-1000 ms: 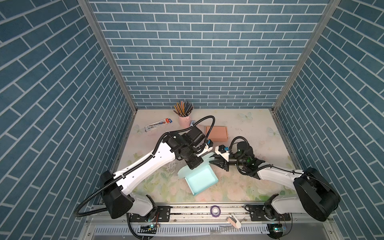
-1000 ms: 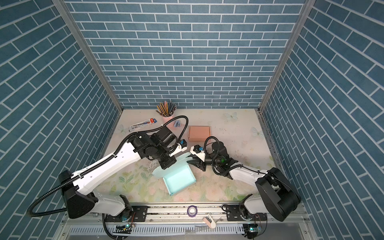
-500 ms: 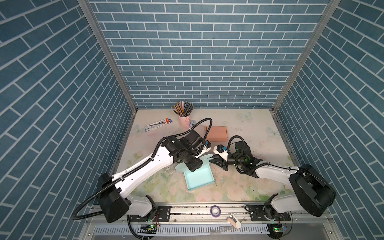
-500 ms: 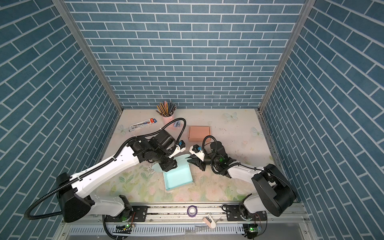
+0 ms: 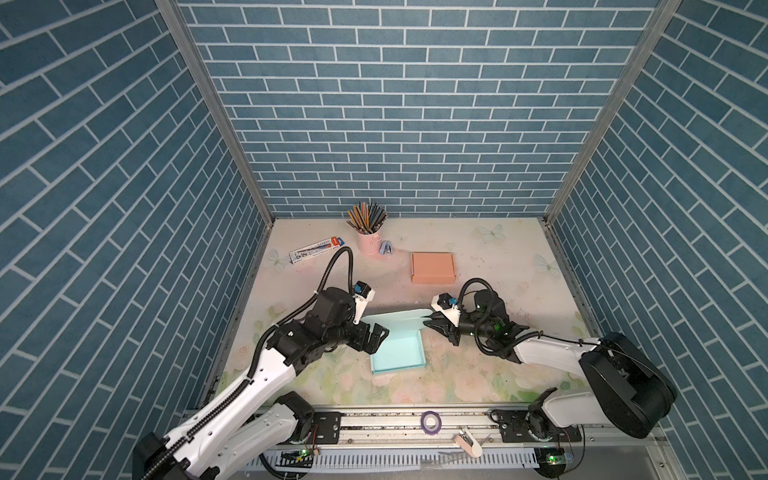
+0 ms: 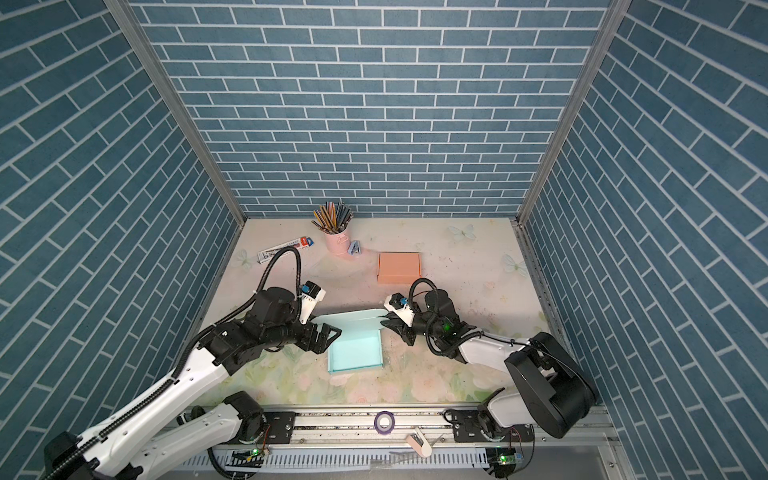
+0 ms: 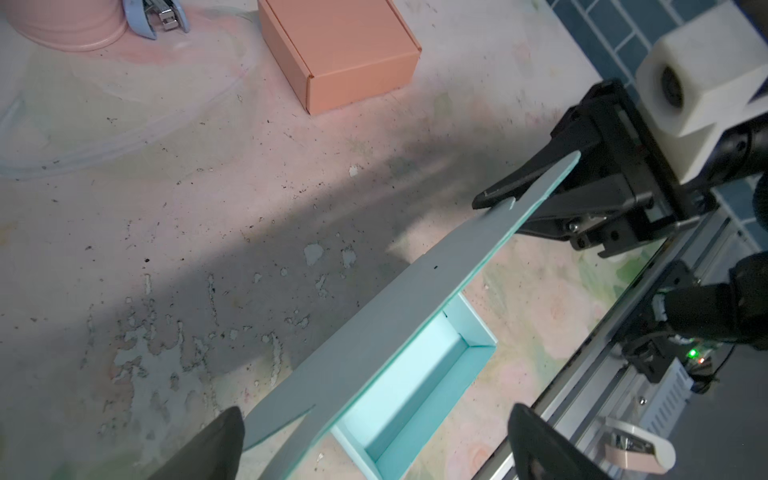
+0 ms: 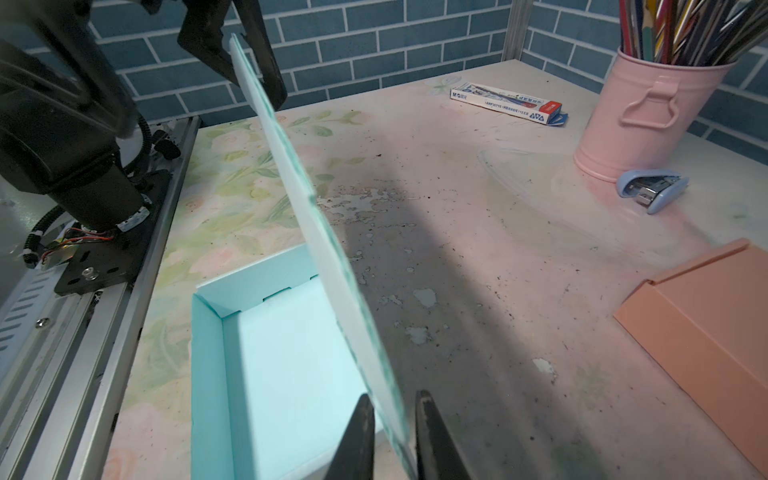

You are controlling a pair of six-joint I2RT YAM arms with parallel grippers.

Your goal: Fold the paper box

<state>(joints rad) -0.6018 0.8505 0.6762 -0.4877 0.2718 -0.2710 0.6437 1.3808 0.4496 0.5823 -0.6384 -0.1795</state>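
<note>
Right gripper pinches one end of the raised lid of the teal paper box; left gripper spread wide, straddling the lid's other end.

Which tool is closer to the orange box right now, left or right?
Right. The right tool, pinching one end of the teal lid, sits just in front of the orange box. The left tool, open at the lid's opposite end, is farther off to the left.
</note>
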